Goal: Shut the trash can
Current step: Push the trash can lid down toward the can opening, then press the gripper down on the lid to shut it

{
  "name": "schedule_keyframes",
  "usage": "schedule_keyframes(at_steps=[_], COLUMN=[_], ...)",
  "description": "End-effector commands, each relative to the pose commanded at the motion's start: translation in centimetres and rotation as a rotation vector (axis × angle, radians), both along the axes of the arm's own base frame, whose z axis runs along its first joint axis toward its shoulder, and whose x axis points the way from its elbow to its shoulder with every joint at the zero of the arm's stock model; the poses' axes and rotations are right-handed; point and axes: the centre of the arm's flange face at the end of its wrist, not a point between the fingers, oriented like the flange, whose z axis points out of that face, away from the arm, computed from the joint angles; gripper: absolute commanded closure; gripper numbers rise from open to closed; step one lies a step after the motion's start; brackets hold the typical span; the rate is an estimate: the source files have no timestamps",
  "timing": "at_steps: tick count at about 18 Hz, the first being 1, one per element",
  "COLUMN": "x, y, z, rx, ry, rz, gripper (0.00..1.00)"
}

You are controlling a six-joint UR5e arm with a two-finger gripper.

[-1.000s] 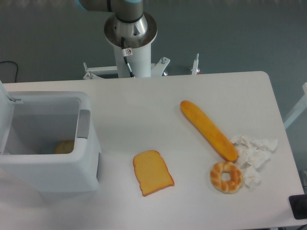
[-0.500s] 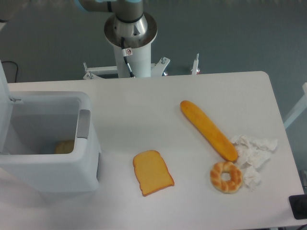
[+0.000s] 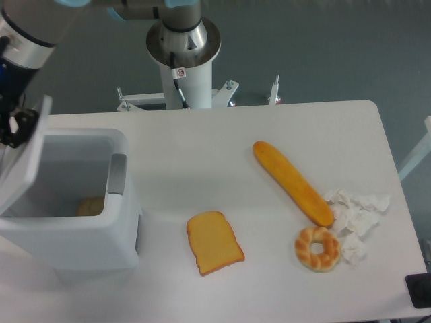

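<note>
The trash can [image 3: 74,239] is a large white bin at the table's left end, with a grey latch [image 3: 118,173] on its right rim. Its white lid [image 3: 24,160] is hinged on the left and leans partly over the opening, which still shows a round tan item [image 3: 89,206] at the bottom. My gripper [image 3: 18,125] has come in from the top left and sits against the lid's upper edge. Only its dark tip shows, so the set of the fingers is unclear.
A long baguette [image 3: 293,182], a toast slice [image 3: 214,242], a braided bread ring [image 3: 317,248] and crumpled tissue [image 3: 355,210] lie on the table's middle and right. The robot base [image 3: 182,47] stands behind the table. A black object [image 3: 419,291] sits at the bottom right corner.
The arm has swung into view at the top left and reached the lid. The lid has tipped from nearly upright to leaning rightward over the opening.
</note>
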Motion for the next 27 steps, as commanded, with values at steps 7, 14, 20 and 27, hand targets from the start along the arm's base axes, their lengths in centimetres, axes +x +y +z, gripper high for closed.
schedule_keyframes(at_steps=[7, 14, 20, 27], x=[-2.4, -5.7, -7.3, -8.1], y=[-0.6, -2.0, -2.6, -2.9], z=[-2.0, -3.0, -3.0, -3.4], rx=[-0.008, -0.013, -0.012, -0.050], ry=[0.031, 0.045, 0.049, 0.098], rz=[-0.009, 0.024, 0.052, 0.086], gripper=[0.00, 0.00, 0.00, 0.00])
